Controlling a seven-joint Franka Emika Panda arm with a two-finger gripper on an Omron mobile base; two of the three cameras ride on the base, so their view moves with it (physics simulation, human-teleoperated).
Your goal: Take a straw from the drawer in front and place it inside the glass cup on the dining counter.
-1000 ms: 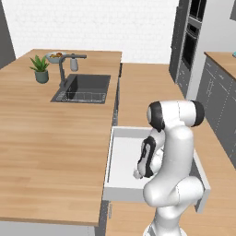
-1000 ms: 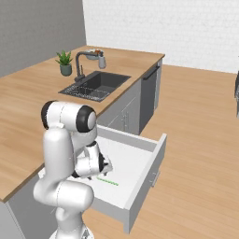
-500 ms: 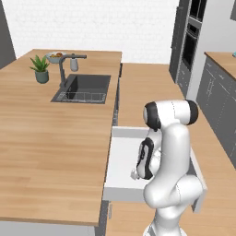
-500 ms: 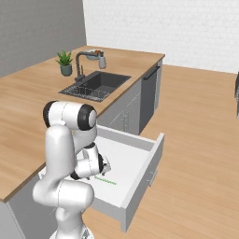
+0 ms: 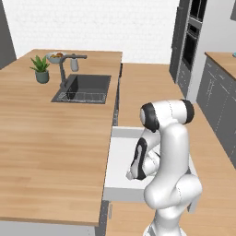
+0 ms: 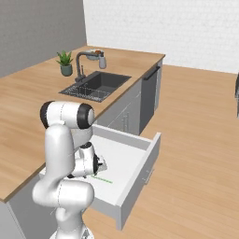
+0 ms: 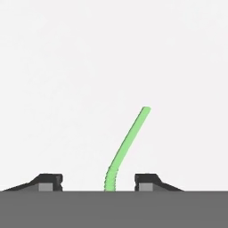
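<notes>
The white drawer [image 5: 120,150] stands pulled out from the dining counter [image 5: 46,152]; its front panel [image 6: 137,179] faces the floor side. The green straw [image 6: 103,179] lies flat on the drawer floor. My gripper [image 6: 95,168] reaches down into the drawer right over the straw's near end. In the hand view the straw [image 7: 127,142] runs up from between the two fingertips, and my gripper [image 7: 99,180] is open, with a gap on each side of the straw. The glass cup is out of view.
A sink [image 5: 85,87] with a faucet [image 5: 64,69] is set in the counter behind the drawer, with a potted plant [image 5: 40,69] at its left. Dark cabinets and an oven column [image 5: 189,41] stand at the right. Wood floor [image 6: 196,140] lies beside the drawer.
The fingers are still wide open on either side of the straw. The arm has shifted toward the counter and the drawer has slid in a little, carrying the straw with it.
</notes>
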